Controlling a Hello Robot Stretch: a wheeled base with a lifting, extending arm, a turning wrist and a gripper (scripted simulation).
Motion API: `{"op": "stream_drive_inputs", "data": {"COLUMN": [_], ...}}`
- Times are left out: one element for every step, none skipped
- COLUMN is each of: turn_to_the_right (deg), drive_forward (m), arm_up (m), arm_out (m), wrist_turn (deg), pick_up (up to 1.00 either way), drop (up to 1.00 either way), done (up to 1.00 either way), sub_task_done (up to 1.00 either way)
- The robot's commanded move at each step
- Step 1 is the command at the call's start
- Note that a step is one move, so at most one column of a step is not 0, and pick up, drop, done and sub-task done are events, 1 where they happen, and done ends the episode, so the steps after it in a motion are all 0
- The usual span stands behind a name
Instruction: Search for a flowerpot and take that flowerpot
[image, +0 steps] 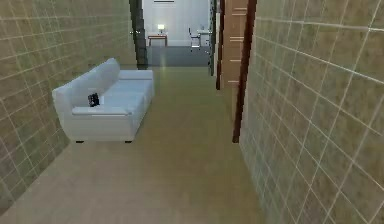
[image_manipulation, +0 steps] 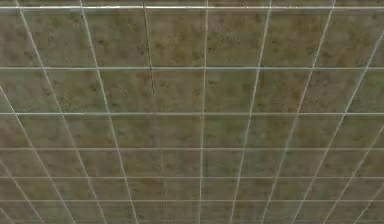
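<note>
I look down a corridor with tiled walls on both sides. A white sofa (image: 104, 100) stands against the wall at the forward view's left, with a small dark thing (image: 93, 99) lying on its seat. Past the corridor's far end a bright room opens, with a small table (image: 158, 39) and a chair (image: 195, 38) in it. The arm side view faces a brown tiled wall (image_manipulation: 190, 110) close up.
A light-brown wooden door (image: 232, 50) stands at the forward view's right, set in the right-hand wall. The beige floor (image: 180, 160) runs free between the sofa and the right-hand wall (image: 320, 110) toward the far doorway (image: 175, 35).
</note>
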Motion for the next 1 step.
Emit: {"op": "stream_drive_inputs", "data": {"turn_to_the_right": [-45.0], "drive_forward": [0.00], "arm_up": [0.00], "arm_out": [0.00], "wrist_turn": [0.0], "pick_up": [0.00], "drop": [0.00], "done": [0.00], "sub_task_done": [0.00]}}
